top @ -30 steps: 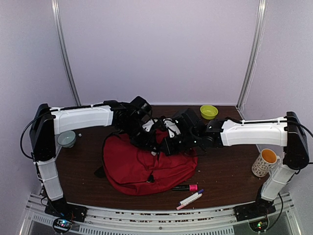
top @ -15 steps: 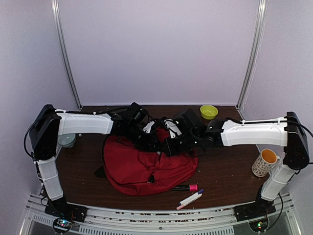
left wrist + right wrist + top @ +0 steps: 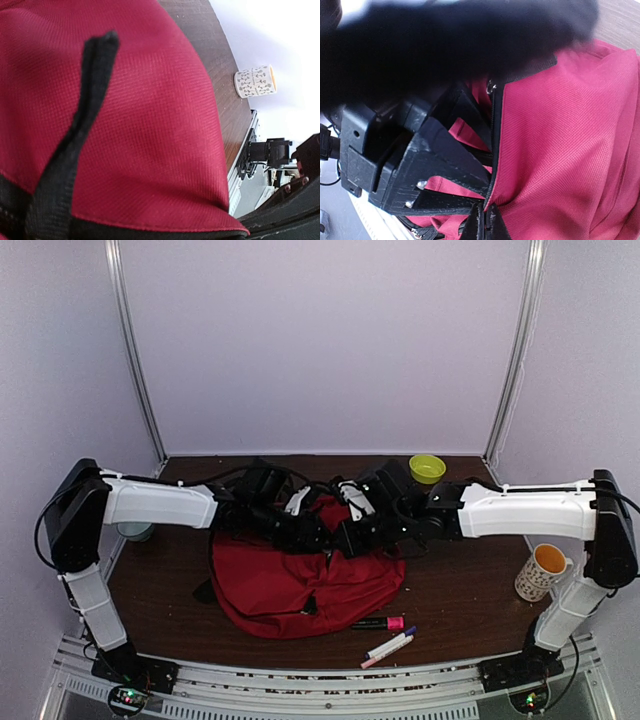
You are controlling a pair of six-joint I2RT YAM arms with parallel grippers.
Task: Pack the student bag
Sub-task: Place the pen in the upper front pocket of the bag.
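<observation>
Changing just now: your left arm has sunk and drawn back a little to the left. A second ago its wrist rode above the far edge of the bag. Now the left gripper [image 3: 300, 528] sits low at the bag's upper mouth.
Left claw: you cannot tell whether it is wide or narrow. Its own camera shows mostly red cloth and a black strap [image 3: 70, 165] close under the lens, and the overhead view loses the fingers in the dark tangle of both wrists.
Right claw: the right gripper [image 3: 485, 223] has its tips pressed together at the black zipper edge and appears to be pinching that rim. It has stayed where it was over the last second.
Student bag: the student bag [image 3: 300, 590] lies slumped at mid-table, its mouth on the far side between your two wrists. It has not shifted.
Still outside: a pink-capped marker [image 3: 380, 623] and two pens [image 3: 388, 646] lie on the wood just in front of the bag. A patterned mug [image 3: 543, 573] stands well apart at the right, and a yellow bowl [image 3: 427, 468] sits near the back.
What it means: the right claw probably serves to hold the mouth open while the left works at the opening. No item can be seen going in, so do not count anything as packed from this.
Watch for: the loose strap beside the left wrist could snag if you pull back.
</observation>
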